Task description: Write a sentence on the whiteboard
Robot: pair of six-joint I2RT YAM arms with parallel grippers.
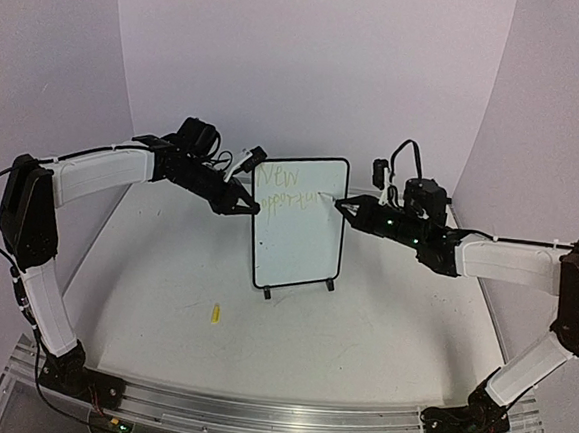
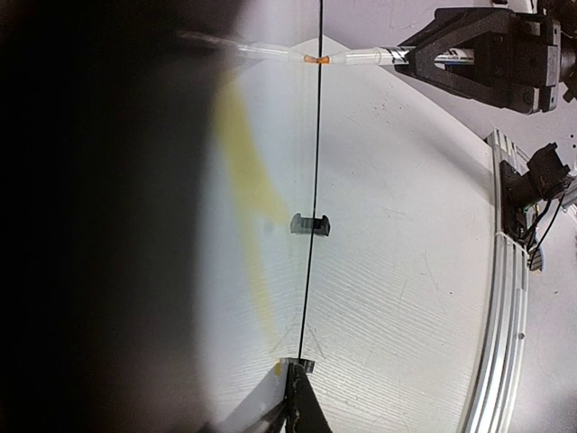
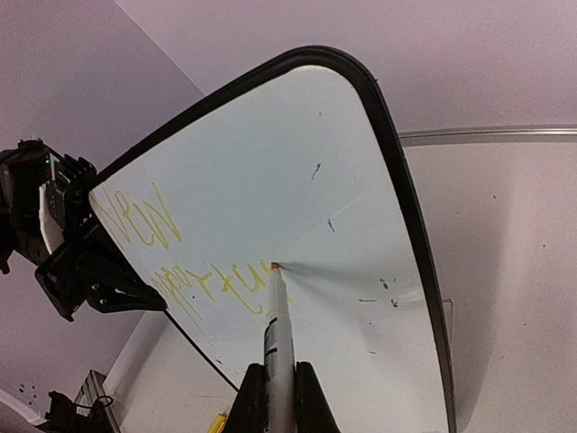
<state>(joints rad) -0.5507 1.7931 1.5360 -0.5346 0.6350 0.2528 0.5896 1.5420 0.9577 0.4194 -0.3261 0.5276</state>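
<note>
Yellow-green words [image 3: 212, 281] fill two lines atop the upright board [image 1: 297, 247], mid-table. Right gripper [image 3: 278, 388] is clamped on the marker [image 3: 278, 329], its tip touching the second line's end. Left gripper [image 1: 252, 210] seems pinched on the board's left edge. Use light pressure and slow strokes, with the left grip bracing.

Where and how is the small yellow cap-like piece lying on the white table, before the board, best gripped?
Across its narrow middle, from straight above. The yellow piece lies flat on the table, long axis running roughly near-to-far, so fingers closing left-right would likely span it.
</note>
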